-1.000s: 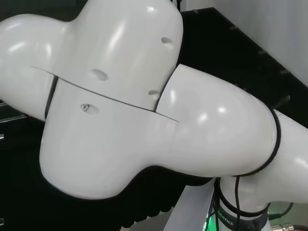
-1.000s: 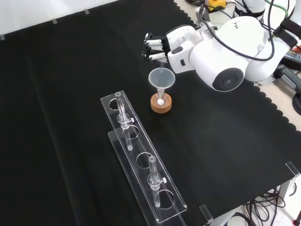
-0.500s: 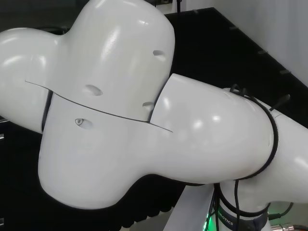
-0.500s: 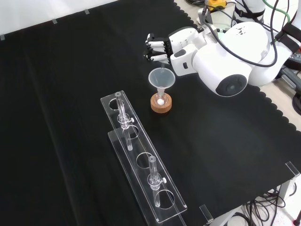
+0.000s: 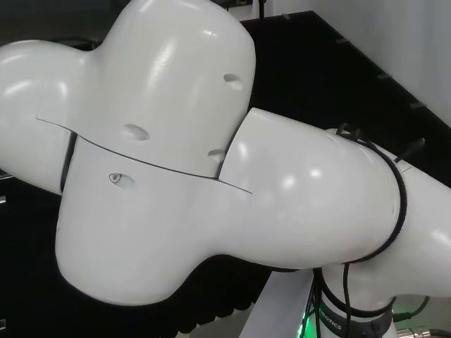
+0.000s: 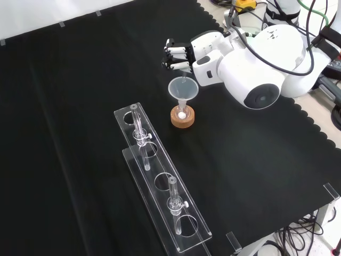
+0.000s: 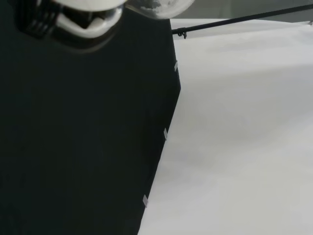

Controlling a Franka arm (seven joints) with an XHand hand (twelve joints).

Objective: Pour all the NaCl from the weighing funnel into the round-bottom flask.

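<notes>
One piece of clear ware, taken to be the weighing funnel (image 6: pixel 181 81), is seen in the front view tipped above a wider plastic funnel (image 6: pixel 183 90), whose stem is seated in the neck of the round-bottom flask (image 6: pixel 183 114); the flask rests on a cork ring (image 6: pixel 183 119) near the middle of the black cloth (image 6: pixel 80 106). The hand (image 6: pixel 178 55) is held just above and behind the wide funnel with its fingers curled, and they are judged to be pinched on the weighing funnel, though the glass is faint and the contact itself cannot be made out. A small white heap, probably NaCl, is visible at the bottom of the flask. The weighing funnel is judged to be light, stiff, smooth and easily broken, so a hold is best taken on its broader body, with the spout left free over the wide funnel. Slipping is a risk on such glass, and the tilt is better changed slowly. The wide funnel appears only to rest in the flask's neck and could be knocked askew by a touch, while the flask could be rolled off its ring. An acrylic rack (image 6: pixel 160 181) with two glass pieces stands well apart, nearer the camera.
</notes>
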